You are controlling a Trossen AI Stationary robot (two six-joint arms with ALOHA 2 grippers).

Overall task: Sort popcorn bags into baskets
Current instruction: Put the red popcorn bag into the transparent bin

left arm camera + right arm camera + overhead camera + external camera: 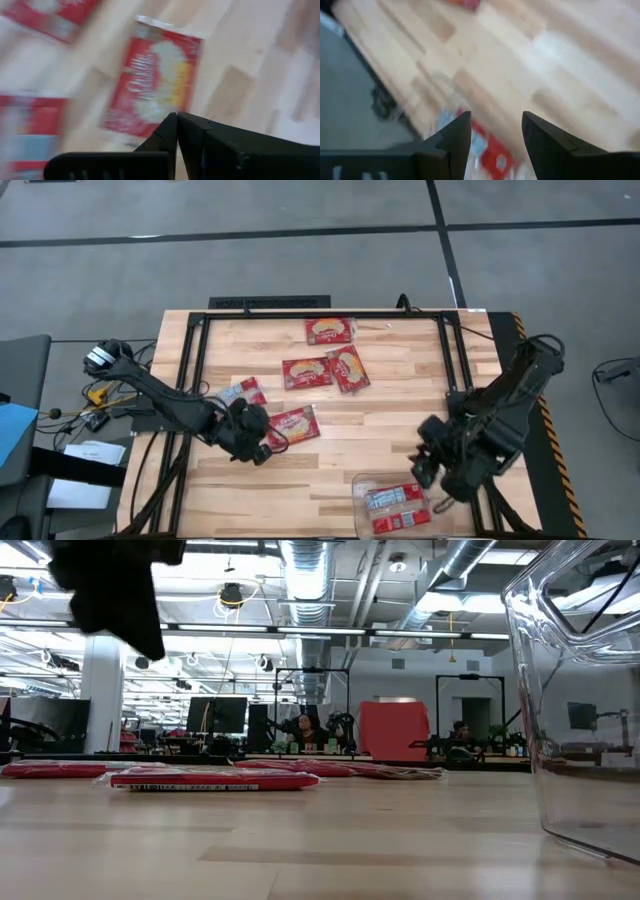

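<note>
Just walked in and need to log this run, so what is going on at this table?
Two robot arms are sorting popcorn bags into a clear tub at the table's near edge. The tub already holds bags. The right end effector, fingers open and empty, hovers beside the tub. The left end effector, fingers shut, is over a bag lying flat on the wood. Four more bags lie loose, including one at the far edge.

The left arm reaches in low from the table's left edge, elbow bent, its left gripper (262, 442) hanging over the near-left part of the table with fingertips (172, 131) pressed together, empty. The right arm folds in from the right edge, its right gripper (428, 465) above the near-right area, fingers (456, 134) spread apart with nothing between them.
</note>
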